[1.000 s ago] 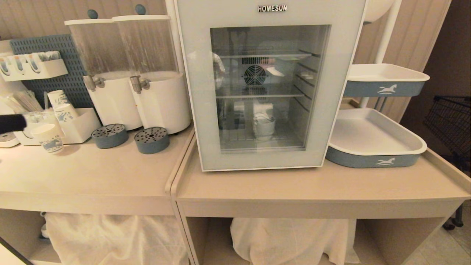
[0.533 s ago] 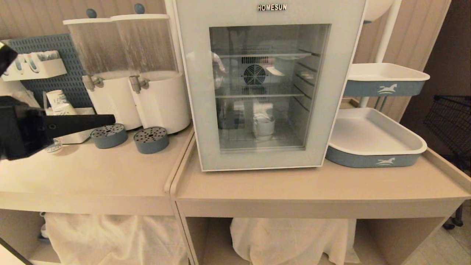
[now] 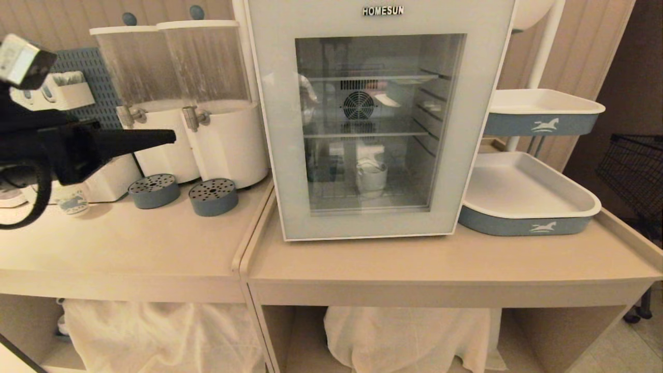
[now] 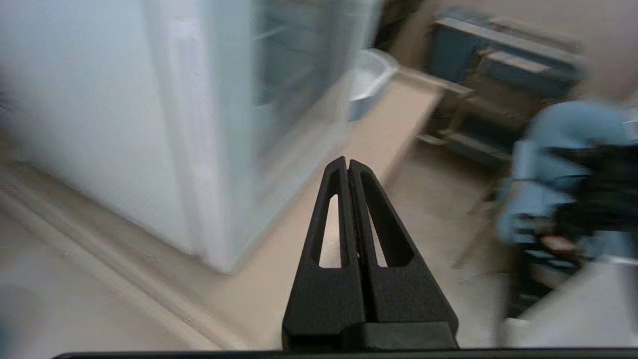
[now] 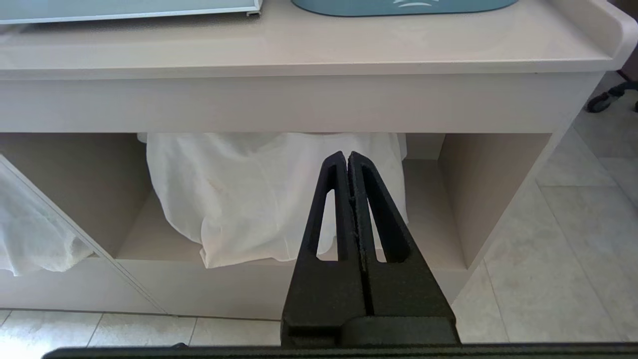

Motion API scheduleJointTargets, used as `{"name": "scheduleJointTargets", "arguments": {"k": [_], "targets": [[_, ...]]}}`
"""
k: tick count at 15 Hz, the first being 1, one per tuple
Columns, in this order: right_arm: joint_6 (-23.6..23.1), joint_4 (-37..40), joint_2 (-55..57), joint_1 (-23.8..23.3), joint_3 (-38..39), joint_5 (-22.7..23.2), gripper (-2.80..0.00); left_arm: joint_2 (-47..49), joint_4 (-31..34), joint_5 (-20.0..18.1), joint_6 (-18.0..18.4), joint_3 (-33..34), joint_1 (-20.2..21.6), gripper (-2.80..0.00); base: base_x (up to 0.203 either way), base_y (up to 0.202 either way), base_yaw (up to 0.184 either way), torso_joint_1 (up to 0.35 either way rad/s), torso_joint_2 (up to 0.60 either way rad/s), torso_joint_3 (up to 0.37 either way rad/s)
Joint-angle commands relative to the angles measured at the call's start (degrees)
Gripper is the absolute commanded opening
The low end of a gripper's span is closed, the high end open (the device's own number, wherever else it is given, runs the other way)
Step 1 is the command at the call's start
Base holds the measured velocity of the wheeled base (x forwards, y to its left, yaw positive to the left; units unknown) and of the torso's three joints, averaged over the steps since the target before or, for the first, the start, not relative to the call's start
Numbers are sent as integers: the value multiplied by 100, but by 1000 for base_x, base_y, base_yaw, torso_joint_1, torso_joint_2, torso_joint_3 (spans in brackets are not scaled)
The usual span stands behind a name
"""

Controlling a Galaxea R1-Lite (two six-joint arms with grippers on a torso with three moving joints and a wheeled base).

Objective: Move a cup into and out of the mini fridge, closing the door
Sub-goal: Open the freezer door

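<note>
White mini fridge (image 3: pixel 380 124) on beige counter (image 3: pixel 445 267), taken as landmark; "HOMESUN" lettering across top of door (image 3: pixel 481 129), door closed flat against the cabinet. Behind the glass: wire shelves, round rear fan, and on the bottom shelf a squat white cup (image 3: pixel 371 177), standing upright near the middle. Left of the fridge, two white cylindrical drink dispensers (image 3: pixel 191 103) with metal taps, two round blue-grey drip trays (image 3: pixel 184 194) in front of them. Farther left, printed paper cups (image 3: pixel 71 199) and a blue pegboard (image 3: pixel 106 98). Right of the fridge, two white-and-blue trays (image 3: pixel 533 194) with a horse mark, one on the counter just beside the fridge, one raised above it on a stand. White cloth (image 3: pixel 409 331) bunched in the open shelf under the counter, below the fridge. Left gripper (image 3: pixel 168 137) raised in the air well left of the fridge, level with the dispenser taps, pointing toward the fridge, jaws pressed together, nothing between them; apart from the door. Left wrist view blurred: fridge side and door edge ahead of the black fingers (image 4: pixel 344 199). Right gripper (image 5: pixel 347 157) low, in front of the counter below the fridge, facing the white cloth, jaws pressed together, empty.
</note>
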Motion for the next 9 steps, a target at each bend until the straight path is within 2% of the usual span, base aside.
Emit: {"name": "scheduleJointTargets", "arguments": {"k": [1, 2, 3, 9], "targets": [[1, 7, 8, 0, 0, 3, -280, 639, 17, 228, 268, -294, -69, -280, 0, 0, 0, 0, 0, 0], [-7, 7, 8, 0, 0, 3, -280, 850, 129, 511, 397, -401, -97, -280, 0, 0, 0, 0, 0, 0], [-7, 7, 8, 0, 0, 3, -280, 1008, 304, 640, 453, -434, -126, -280, 0, 0, 0, 0, 0, 0], [-7, 7, 8, 0, 0, 3, -280, 1503, 356, 667, 643, -198, -252, -280, 0, 0, 0, 0, 0, 0]]}}
